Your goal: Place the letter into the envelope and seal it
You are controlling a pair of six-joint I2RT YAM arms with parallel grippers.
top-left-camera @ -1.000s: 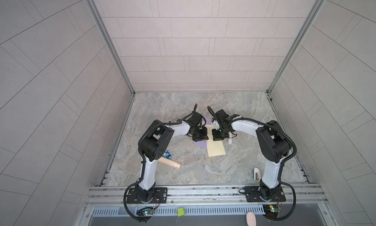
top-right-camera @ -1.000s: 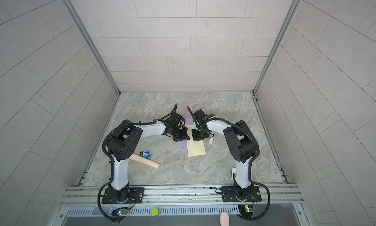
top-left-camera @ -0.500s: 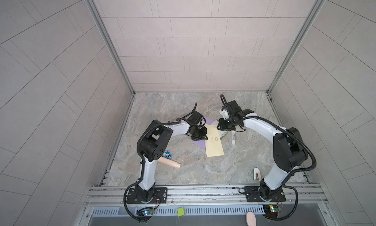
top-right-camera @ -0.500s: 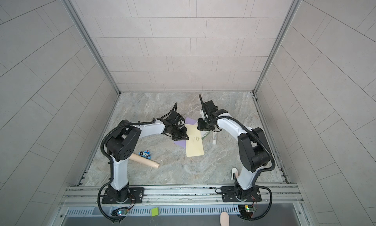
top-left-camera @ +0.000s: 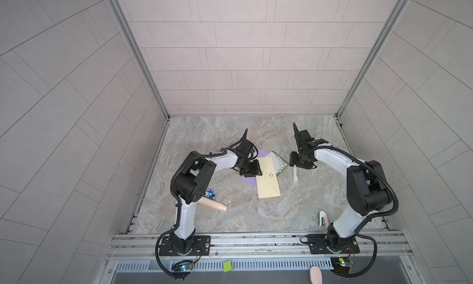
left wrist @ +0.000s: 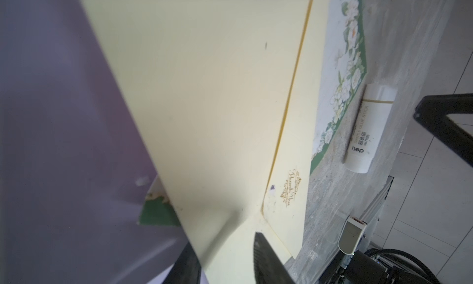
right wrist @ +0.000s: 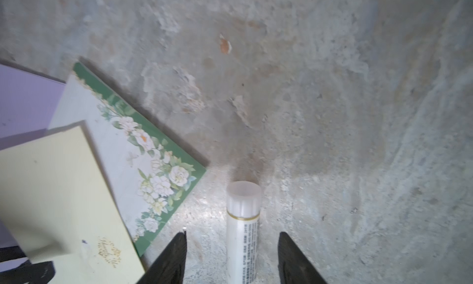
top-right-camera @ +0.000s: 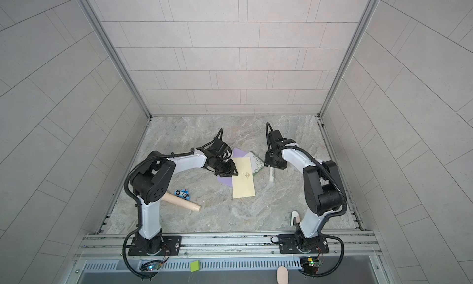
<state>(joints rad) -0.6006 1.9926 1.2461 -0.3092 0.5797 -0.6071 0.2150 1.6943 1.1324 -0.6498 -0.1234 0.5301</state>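
The cream envelope (top-left-camera: 267,180) is laid flat on the marble table (top-left-camera: 217,213), over a purple sheet (top-left-camera: 247,180) and a floral card (top-left-camera: 281,163). Its flap (left wrist: 204,103) is folded down, and what is held inside cannot be told. The envelope's left edge is straddled by the left gripper (left wrist: 222,240), its jaws parted a little. The right gripper (right wrist: 232,234) is spread wide astride the glue stick (right wrist: 243,213), which is not touched. A second ago it was closed at the envelope beside the left gripper; it has since been drawn off to the right.
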